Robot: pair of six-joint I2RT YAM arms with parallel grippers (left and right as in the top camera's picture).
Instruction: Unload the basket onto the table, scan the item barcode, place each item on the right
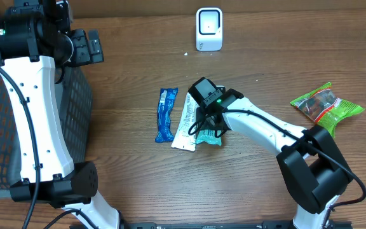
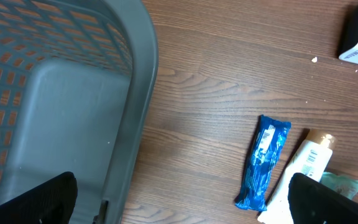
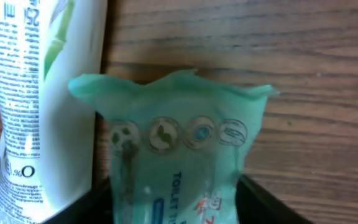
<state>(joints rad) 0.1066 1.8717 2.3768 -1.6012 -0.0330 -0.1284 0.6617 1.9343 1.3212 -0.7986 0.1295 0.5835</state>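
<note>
Between the half-closed jaws of our right pincer (image 1: 207, 130), grip uncertain, the green packet (image 3: 179, 143) lies on the desk (image 1: 138, 178) against the white tube (image 3: 36, 93), presumably bound for the scanner (image 1: 209, 28), our left pincer (image 2: 182, 202) hanging wide by the basket (image 2: 61, 112).

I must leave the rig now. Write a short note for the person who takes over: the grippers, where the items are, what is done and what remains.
Left gripper: open, empty, beside the grey basket.
Right gripper: at the teal pack, with fingers on both sides of it. A firm grip cannot be confirmed.
Items: the pack lies on the table against the white tube. The blue packet is beside the tube, the green snack bag is far right, and the scanner is at the far edge.
Done: the pack is not yet lifted.
Left: grip the pack, lift it, and show its barcode to the scanner.
</note>
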